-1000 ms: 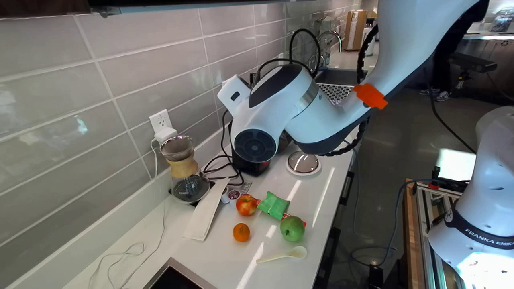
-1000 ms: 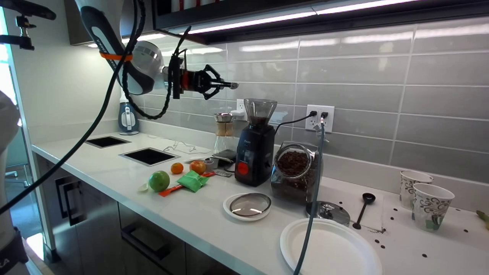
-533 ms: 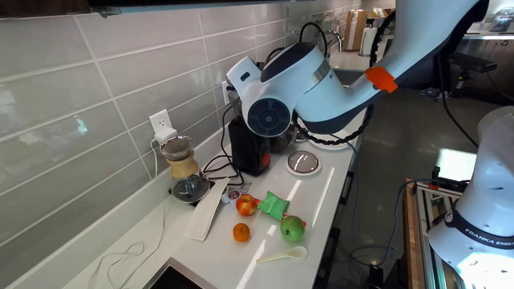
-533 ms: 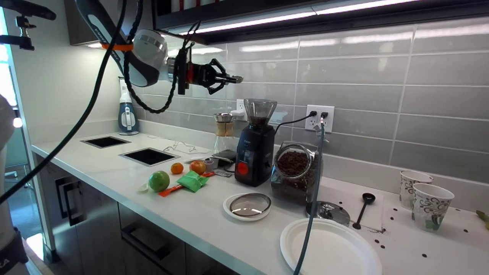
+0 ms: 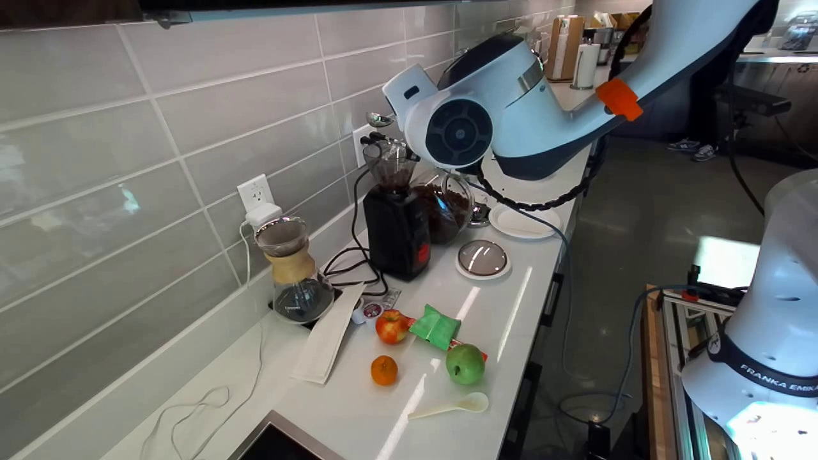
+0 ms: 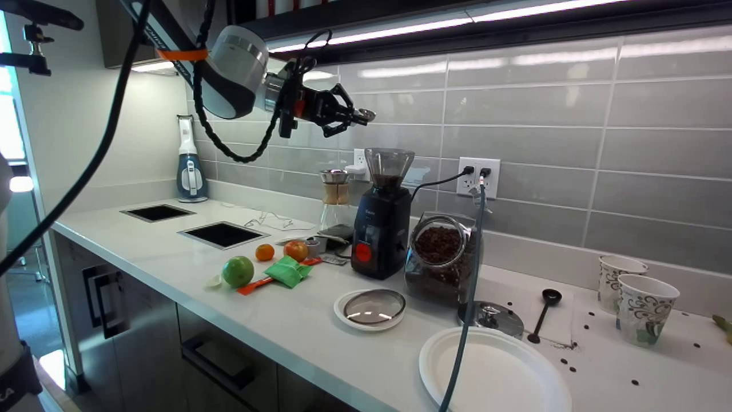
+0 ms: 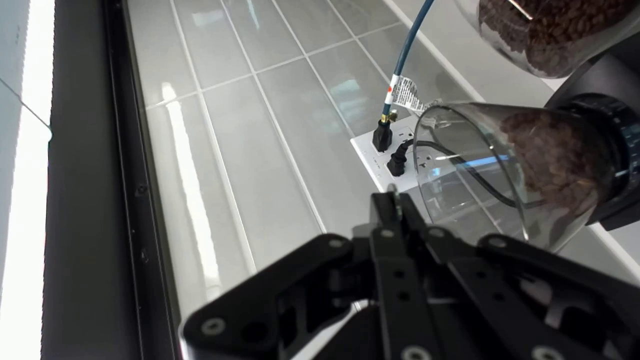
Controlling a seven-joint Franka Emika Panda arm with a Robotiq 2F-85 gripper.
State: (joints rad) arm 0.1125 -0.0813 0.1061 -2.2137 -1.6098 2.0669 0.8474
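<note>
Round-bowled metal spoon [image 5: 379, 119], apparently clamped in the black gripper [image 7: 395, 206], held higher than the clear-hoppered black grinder [image 6: 376, 220], needs level movement.

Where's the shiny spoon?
In an exterior view, the shiny spoon is just left of the middle, higher than the coffee grinder. The gripper holds it at its tips.
</note>
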